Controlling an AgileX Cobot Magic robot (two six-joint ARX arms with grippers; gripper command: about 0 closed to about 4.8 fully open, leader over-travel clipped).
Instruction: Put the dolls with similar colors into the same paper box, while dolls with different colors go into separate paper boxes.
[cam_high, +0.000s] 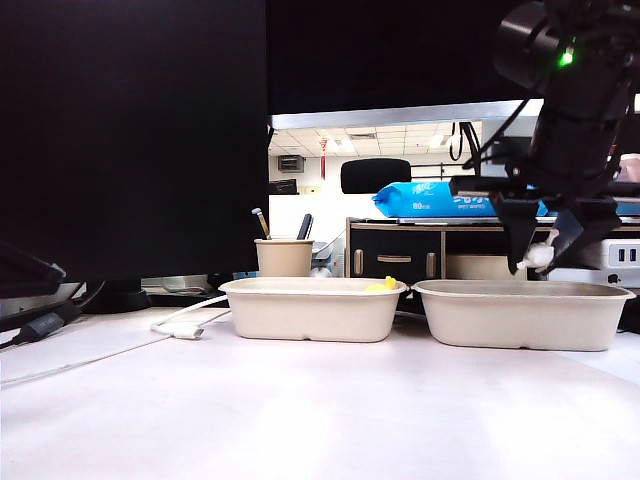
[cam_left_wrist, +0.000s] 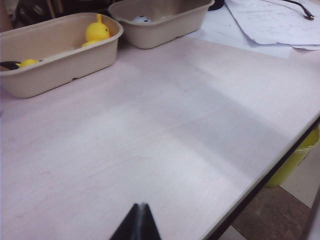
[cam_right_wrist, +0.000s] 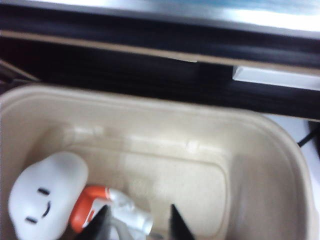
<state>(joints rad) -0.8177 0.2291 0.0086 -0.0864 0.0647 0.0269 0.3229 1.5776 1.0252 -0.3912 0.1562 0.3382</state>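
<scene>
Holding a small white doll (cam_right_wrist: 45, 202), the right gripper (cam_right_wrist: 137, 222) hangs directly above the right paper box (cam_high: 520, 318). Its jaws stand partly apart with the doll's white part between them. The red-orange shirt shows just beside one fingertip. In the exterior view a white piece sits between the fingers, just above the rim of that box.

A second white doll (cam_left_wrist: 141, 20) appears to lie inside the right paper box already; it has a round white face. The left paper box (cam_high: 312, 312) stands just beside the right paper box, apart from it. It contains the yellow Pichu (cam_left_wrist: 97, 31) and another yellow doll (cam_left_wrist: 27, 63).

The left gripper (cam_left_wrist: 137, 225) has its fingertips together and carries nothing. It hovers over the bare table (cam_left_wrist: 165, 150), well apart from the right paper box.

Step in hand, by judgement: placing the last white doll with its colour match. The next move calls for letting the doll drop into the box. The fingers should then lift straight up so that they do not drag the doll back out.
</scene>
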